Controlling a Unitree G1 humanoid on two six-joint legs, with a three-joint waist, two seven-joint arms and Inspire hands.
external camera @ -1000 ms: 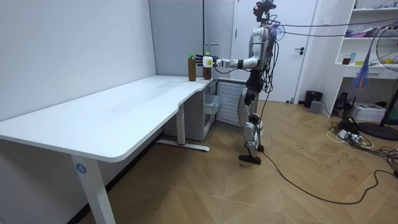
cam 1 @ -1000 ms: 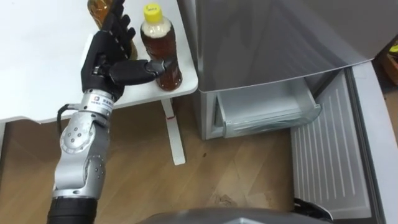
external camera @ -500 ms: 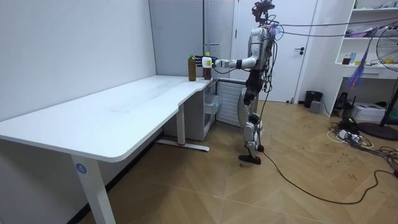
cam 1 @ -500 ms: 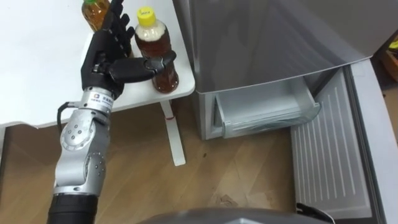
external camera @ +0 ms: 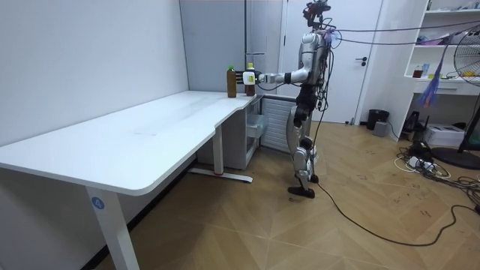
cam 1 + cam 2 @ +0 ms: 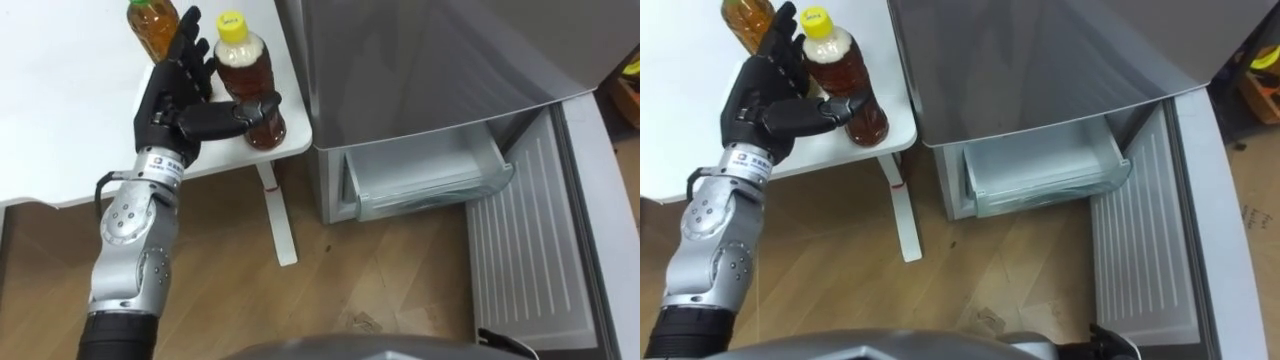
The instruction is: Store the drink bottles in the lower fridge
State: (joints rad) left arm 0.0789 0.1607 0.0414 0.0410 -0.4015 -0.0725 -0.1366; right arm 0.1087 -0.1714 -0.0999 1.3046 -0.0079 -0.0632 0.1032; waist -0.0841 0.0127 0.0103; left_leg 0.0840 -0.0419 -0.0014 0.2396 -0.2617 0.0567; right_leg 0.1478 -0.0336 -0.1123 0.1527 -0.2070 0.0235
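At the table's corner: we find the yellow-capped bottle (image 6: 243,68) standing upright on the white table (image 6: 60,110), close to the edge nearest the fridge (image 6: 420,60)
Behind it: a second bottle (image 6: 150,25) of brown drink, also upright, sits further in on the tabletop and apart from the first
Left hand (image 6: 168,100): unclenched; we see its fingers (image 6: 190,45) straight, pointing up between the two bottles, while the thumb (image 6: 235,112) lies across the front of the yellow-capped bottle, low on its body
Lower fridge: the door (image 6: 525,250) stands open with its ribbed inner face toward us, and a pale drawer (image 6: 425,180) juts out from the grey body
Eye views: from these we read the thumb's contact with the bottle and the drawer below
Room view: this gives us the stance instead; the robot stands upright on the wooden floor (image 5: 337,225) at the far end of the long table, beside the fridge, its left arm stretched level toward the two bottles
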